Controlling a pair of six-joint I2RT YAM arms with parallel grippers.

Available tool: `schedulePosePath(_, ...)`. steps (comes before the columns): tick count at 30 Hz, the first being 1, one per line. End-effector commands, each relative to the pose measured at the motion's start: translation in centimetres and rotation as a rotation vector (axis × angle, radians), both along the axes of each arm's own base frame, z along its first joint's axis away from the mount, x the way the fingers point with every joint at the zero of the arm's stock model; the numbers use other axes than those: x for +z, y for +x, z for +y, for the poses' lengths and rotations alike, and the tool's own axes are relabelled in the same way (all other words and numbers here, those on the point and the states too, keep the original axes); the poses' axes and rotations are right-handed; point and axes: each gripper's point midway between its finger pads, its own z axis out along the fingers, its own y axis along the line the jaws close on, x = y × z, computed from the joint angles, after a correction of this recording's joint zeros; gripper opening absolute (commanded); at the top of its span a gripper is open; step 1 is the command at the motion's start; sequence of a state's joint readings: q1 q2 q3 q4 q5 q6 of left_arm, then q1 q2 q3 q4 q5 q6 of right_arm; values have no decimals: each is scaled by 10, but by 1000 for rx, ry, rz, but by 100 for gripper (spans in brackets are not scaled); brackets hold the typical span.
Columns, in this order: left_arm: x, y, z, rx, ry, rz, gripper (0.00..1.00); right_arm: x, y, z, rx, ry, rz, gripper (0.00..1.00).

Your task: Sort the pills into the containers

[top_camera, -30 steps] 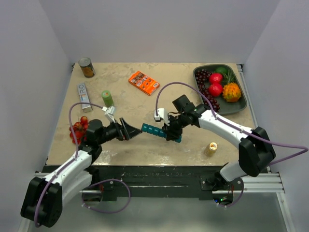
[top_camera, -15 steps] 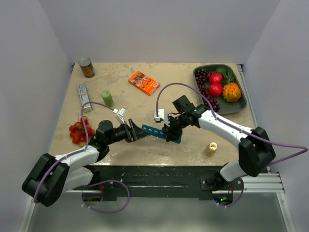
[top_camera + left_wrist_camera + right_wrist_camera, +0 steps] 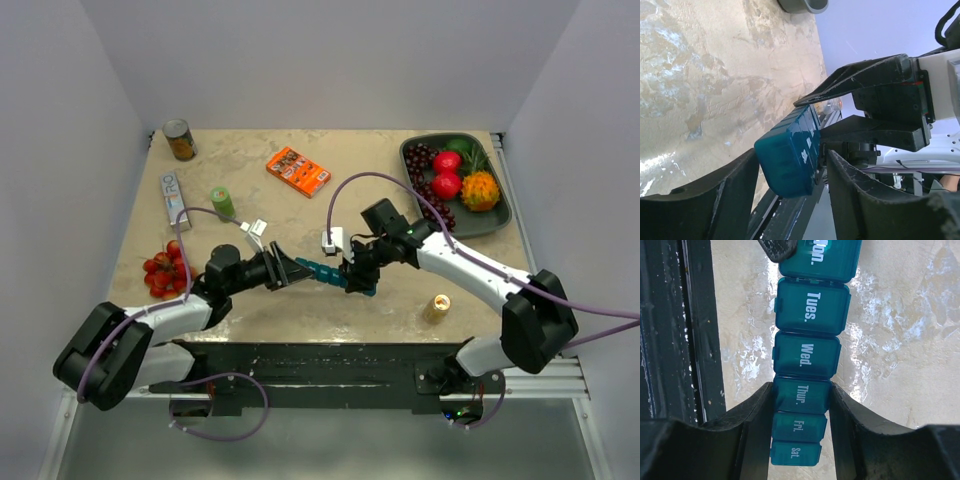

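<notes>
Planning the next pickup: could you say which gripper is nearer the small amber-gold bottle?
Right. The right gripper, jaws clamped on the teal-blue plastic pill organizer, sits left of the amber-gold bottle; the left gripper is farther left, jaws around its other end.

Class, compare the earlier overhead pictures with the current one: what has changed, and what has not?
The left arm reached right toward the organizer, its jaws narrowing around the free end. The right arm kept its jaws clamped on it near Thur.; the rest looks unchanged.

Pill organizer (image 3: 807, 360): translucent teal-blue, white day lettering. Table (image 3: 260, 150): beige, marbled. Box (image 3: 298, 171): orange, dark print. Cylinder (image 3: 222, 202): green. Bottle (image 3: 437, 307): amber-gold. Tray (image 3: 497, 222): dark grey. Tomatoes (image 3: 163, 272): red.
</notes>
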State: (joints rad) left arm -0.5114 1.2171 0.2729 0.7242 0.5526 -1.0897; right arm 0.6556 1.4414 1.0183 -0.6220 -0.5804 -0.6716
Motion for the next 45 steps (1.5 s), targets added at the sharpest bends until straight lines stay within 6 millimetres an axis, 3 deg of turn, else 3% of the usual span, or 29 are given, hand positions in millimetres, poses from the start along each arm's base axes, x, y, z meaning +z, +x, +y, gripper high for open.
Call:
schedulePosePath(1, 22, 9, -9, -3, -39, -64, 58, 10, -3, 9, 42, 54, -32, 15)
schedulePosePath(6, 25, 10, -12, -5, -49, -53, 53, 8, -5, 10, 51, 50, -38, 15)
schedulePosePath(12, 26, 7, -17, -19, -56, -48, 38, 6, -6, 11, 55, 42, -45, 15)
schedulePosePath(20, 18, 0, -15, -32, -55, -32, 0, 6, -11, 9, 74, 46, -56, 16)
schedulePosePath(30, 9, -15, -14, -96, -46, -77, 0, 7, -21, 10, 107, 61, -5, 19)
schedulePosePath(45, -8, -14, -6, -70, 26, -97, 0, 5, -14, 7, 63, 68, 52, 25)
